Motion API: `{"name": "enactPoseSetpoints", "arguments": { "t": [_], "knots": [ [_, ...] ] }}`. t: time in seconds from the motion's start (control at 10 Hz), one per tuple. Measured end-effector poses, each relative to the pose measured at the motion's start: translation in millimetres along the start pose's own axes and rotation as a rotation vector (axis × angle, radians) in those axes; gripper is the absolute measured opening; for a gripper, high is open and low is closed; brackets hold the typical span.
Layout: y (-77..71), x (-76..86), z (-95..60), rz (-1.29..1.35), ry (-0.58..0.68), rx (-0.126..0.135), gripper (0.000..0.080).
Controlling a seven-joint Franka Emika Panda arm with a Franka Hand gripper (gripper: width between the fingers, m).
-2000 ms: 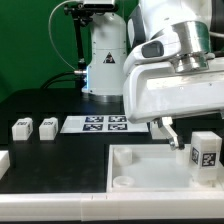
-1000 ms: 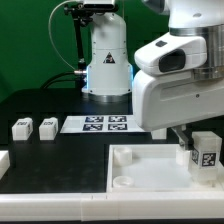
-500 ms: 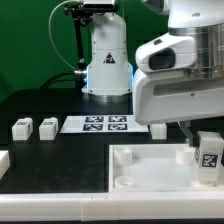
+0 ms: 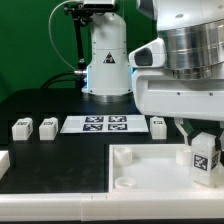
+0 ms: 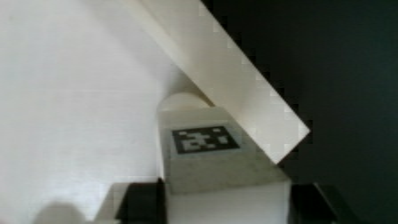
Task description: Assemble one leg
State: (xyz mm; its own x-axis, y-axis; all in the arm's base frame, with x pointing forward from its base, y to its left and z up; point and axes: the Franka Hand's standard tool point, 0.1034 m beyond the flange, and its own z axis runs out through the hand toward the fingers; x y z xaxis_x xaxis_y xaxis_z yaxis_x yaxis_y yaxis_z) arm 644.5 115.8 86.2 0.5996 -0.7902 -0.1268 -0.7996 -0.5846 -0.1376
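A leg (image 4: 203, 158), a small white block with a black-and-white tag, sits tilted at the right end of the large white recessed panel (image 4: 150, 168). My gripper (image 4: 198, 140) comes down on it from above. In the wrist view the leg (image 5: 210, 140) fills the gap between the two dark fingers (image 5: 143, 205), which press on both its sides, so the gripper (image 5: 228, 205) is shut on it. The panel's floor (image 5: 71, 100) and raised rim (image 5: 240, 85) lie behind it. Three more legs (image 4: 22, 128) (image 4: 47, 127) (image 4: 158, 124) lie on the black table.
The marker board (image 4: 108, 124) lies between the loose legs at the back. The robot base (image 4: 105, 65) stands behind it. A white part (image 4: 3, 160) pokes in at the exterior view's left edge. The bulky arm hides the table's far right.
The arm shifted slightly sideways at the leg on the panel's right end and its wrist turned. The leg, upright before, now tilts and has shifted slightly toward the exterior view's left.
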Motion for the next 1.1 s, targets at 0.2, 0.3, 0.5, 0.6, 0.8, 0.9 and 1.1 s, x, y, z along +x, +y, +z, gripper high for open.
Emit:
{"name": "enactPoseSetpoints", "arguments": {
  "t": [0.2, 0.3, 0.5, 0.6, 0.8, 0.9, 1.1],
  "knots": [
    [-0.4, -0.2, -0.2, 0.228, -0.002, 0.010, 0.0304],
    [-0.3, -0.1, -0.1, 0.215, -0.003, 0.010, 0.0304],
    [-1.0, -1.7, 0.6, 0.166, -0.006, 0.012, 0.0552],
    [-0.6, -3.8, 2.3, 0.011, -0.007, 0.009, 0.0619],
    [-1.5, -9.2, 2.9, -0.394, 0.022, -0.010, 0.0644],
    [-1.1, -8.6, 3.6, -0.487, 0.020, -0.009, 0.0648],
    [5.4, -2.6, 7.2, -0.867, 0.045, -0.042, 0.0649]
  ]
}}
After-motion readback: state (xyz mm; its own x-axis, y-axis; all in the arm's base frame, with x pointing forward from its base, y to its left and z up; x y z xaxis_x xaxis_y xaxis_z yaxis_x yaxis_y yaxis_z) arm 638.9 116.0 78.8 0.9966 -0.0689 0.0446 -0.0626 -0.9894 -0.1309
